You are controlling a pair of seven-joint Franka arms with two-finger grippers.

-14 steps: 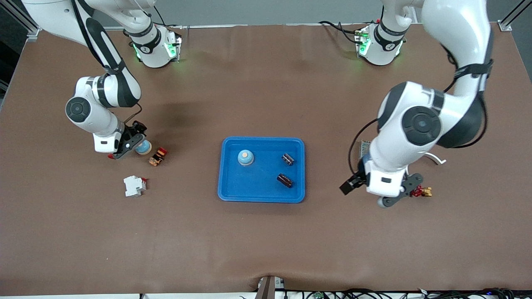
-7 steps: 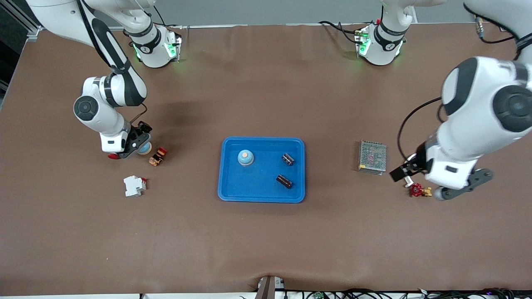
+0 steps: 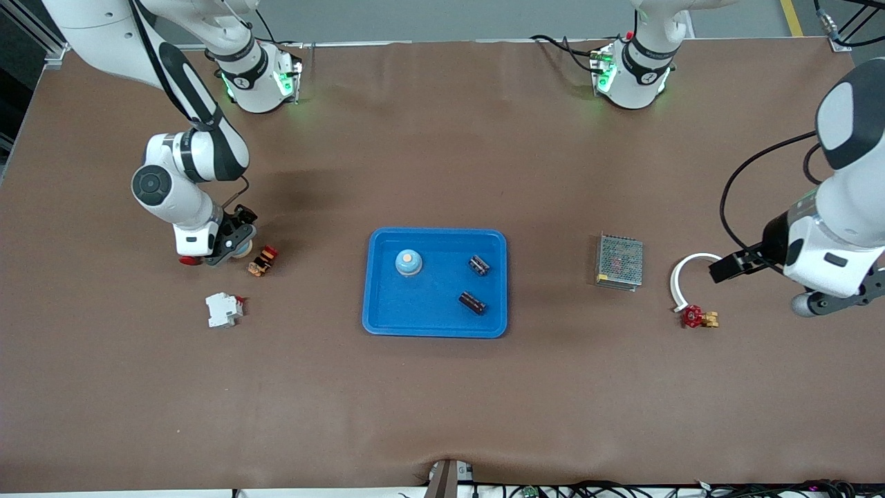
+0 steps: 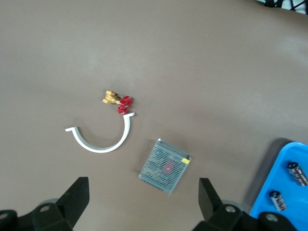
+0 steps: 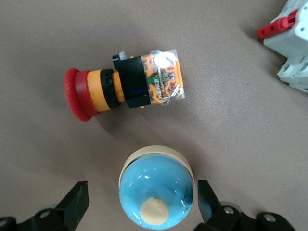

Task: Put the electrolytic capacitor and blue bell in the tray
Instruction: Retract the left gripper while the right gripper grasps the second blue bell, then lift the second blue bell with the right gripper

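The right gripper (image 5: 139,202) stands low over a blue bell (image 5: 156,190) on the bench (image 3: 442,401), its jaws spread wide with one finger on either side of the dome and neither visibly touching it, so nothing is held yet. The bell is a smooth, glossy dome with a cream button on top and a pale base rim; it looks light and rigid but slippery, so I judge the safest hold is low across the widest part of the dome, near the rim, where the fingers cannot slide up and off. Just beside this bell lies a red-capped push button (image 5: 126,86), and near it, closer to the front camera, a white breaker (image 3: 224,309). The tray (image 3: 387,321) sits mid-bench, well apart from the bell toward the left arm's end, and already holds another bell (image 3: 408,262) and two dark capacitors (image 3: 479,265) (image 3: 473,302). The left gripper (image 4: 142,204) is moving away, high over that end of the bench, jaws wide and empty, above bare bench near a grey mesh box (image 4: 164,166), a white curved strip (image 4: 103,142) and a small red-and-brass valve (image 4: 118,100).
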